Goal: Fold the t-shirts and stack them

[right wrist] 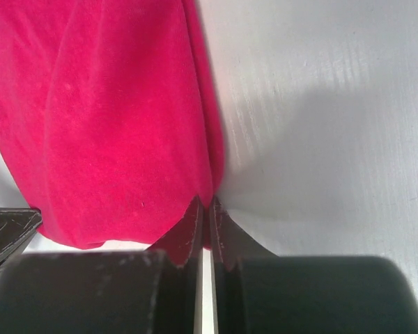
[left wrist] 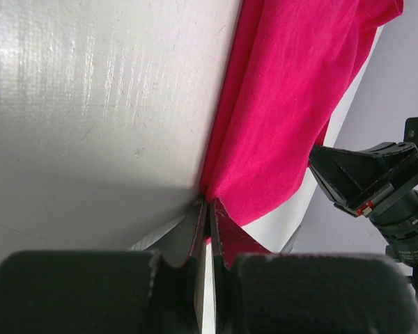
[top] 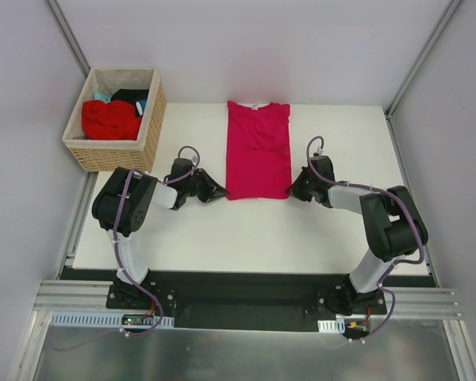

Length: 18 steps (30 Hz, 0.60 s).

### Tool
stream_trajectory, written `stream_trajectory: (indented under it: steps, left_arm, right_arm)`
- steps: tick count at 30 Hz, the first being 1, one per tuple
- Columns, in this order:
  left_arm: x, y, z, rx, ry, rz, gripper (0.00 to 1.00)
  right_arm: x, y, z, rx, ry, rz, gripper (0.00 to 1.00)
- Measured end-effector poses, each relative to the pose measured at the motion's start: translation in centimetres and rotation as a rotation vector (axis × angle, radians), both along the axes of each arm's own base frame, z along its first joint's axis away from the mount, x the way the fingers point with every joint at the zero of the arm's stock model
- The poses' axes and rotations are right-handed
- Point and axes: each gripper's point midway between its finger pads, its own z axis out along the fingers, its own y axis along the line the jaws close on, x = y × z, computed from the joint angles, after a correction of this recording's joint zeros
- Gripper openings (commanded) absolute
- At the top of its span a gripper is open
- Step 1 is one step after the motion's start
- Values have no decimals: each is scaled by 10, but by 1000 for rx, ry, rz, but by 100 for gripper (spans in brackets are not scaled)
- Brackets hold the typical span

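Left gripper (top: 222,191) and right gripper (top: 289,191), each pinched tight on a near corner of the crimson-pink t-shirt (top: 258,151), laid as a narrow strip on the white table (top: 341,230), collar at the far edge; red tee (top: 109,119) bundled in the wicker basket (top: 151,127), far left.

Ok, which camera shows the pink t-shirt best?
Top external: the whole pink t-shirt lies on the table, collar to hem. The wrist views show only hem corners, one pinched in the left gripper, one in the right gripper.
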Motion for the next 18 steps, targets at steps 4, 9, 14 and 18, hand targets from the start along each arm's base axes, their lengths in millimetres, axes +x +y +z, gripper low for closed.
stream_trajectory:
  steps: [4,9,14,18]
  left_arm:
    - [0,0,1,-1,-3,-2,0]
    - [-15,5,4,11,0,-6,0]
    - [-40,13,16,21,-13,-14,0]
    - [-65,19,28,24,-38,-14,0]
  right_arm:
    - [-1,-1,1,-4,0,-1,1]
    - [-20,-3,1,-35,23,15,1]
    - [-63,-1,4,-76,46,70,1]
    - [-98,2,4,-96,53,121,1]
